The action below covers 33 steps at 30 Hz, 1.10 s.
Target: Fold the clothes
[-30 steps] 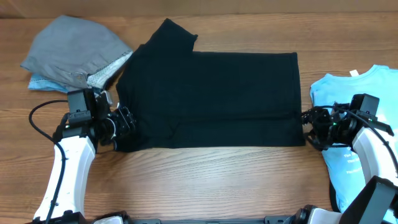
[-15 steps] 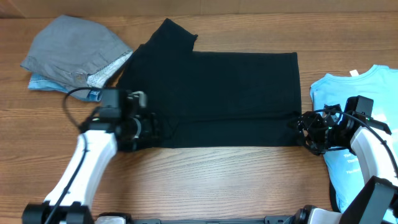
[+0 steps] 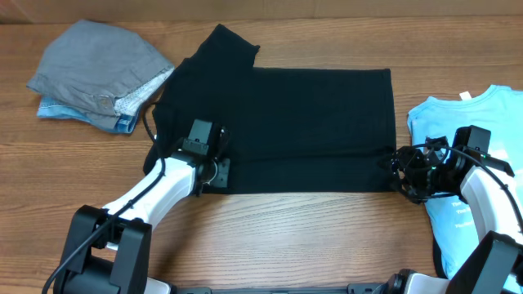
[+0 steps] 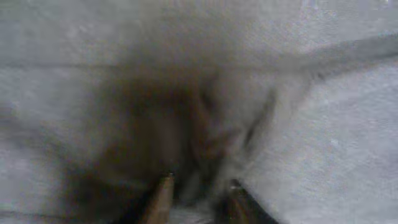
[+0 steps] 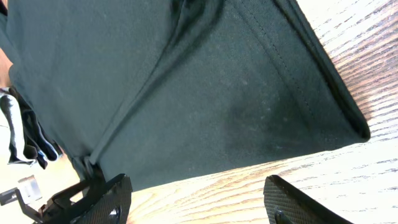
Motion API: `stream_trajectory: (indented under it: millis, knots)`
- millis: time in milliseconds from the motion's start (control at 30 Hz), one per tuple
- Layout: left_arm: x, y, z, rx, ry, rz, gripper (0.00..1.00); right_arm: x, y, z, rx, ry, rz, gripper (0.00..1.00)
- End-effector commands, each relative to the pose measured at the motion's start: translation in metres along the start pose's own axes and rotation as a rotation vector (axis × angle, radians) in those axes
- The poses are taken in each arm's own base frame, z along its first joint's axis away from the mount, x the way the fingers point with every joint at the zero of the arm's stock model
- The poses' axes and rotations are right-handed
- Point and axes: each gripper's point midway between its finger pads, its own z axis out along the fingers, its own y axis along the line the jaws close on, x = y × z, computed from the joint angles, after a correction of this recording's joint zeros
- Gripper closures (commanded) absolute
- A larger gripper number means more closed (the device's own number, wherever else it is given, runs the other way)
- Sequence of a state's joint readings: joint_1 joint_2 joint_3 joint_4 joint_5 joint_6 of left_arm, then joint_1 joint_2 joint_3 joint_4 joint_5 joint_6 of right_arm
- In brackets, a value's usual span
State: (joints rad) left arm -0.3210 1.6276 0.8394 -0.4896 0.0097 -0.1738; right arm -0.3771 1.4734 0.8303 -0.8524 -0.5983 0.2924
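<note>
Cloth is spread across the middle of the brown wooden table (image 3: 286,237): a plain black short-sleeved T-shirt (image 3: 302,122) is laid out flat as a long band running left to right. One sleeve is angled out at its far left, and a fold line is seen along its near edge. A light blue T-shirt with white print (image 3: 445,122) is laid at the right side of the table, just beside the black one. A crumpled grey garment (image 3: 94,65) is heaped at the far left, with a strip of light blue fabric (image 3: 53,109) showing under it.

The left gripper (image 3: 216,170) is set down on the near left part of the black T-shirt. In the blurred left wrist view its fingertips (image 4: 160,199) are seen close together, with a ridge of cloth raised between them; whether the cloth is actually pinched cannot be told. The right gripper (image 3: 398,173) is held raised above the near right corner of the black T-shirt. Its jaws are spread wide in the right wrist view (image 5: 198,190), and nothing is caught in them; the corner lies just ahead on the wood.
</note>
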Motion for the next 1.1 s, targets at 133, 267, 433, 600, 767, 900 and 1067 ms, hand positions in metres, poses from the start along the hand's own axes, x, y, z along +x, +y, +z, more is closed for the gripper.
stream_trajectory:
  millis: [133,267,433,600,767,900,1067]
  knots:
    - [-0.057,0.001,-0.029,-0.051,-0.124,0.031,0.91,-0.005,0.008,-0.002,-0.016,-0.013,-0.029,0.28]
    - [-0.092,-0.005,-0.052,-0.046,-0.209,0.080,0.92,-0.005,0.008,-0.002,-0.016,-0.013,-0.030,0.28]
    - [-0.108,0.003,-0.056,-0.106,-0.262,0.144,0.64,-0.005,0.008,-0.002,-0.016,-0.012,-0.029,0.28]
    - [-0.101,0.012,-0.050,-0.149,-0.222,0.152,0.36,-0.005,0.008,-0.002,-0.015,-0.010,-0.028,0.28]
    - [-0.075,0.016,-0.055,-0.157,-0.099,0.132,0.27,-0.003,0.007,-0.002,-0.013,-0.004,-0.023,0.28]
    - [-0.043,0.019,-0.051,-0.160,0.034,0.149,0.28,-0.002,0.007,-0.002,-0.011,0.001,-0.019,0.28]
    - [-0.029,0.019,-0.032,-0.153,0.071,0.176,0.28,-0.003,0.007,-0.002,-0.013,-0.005,-0.024,0.28]
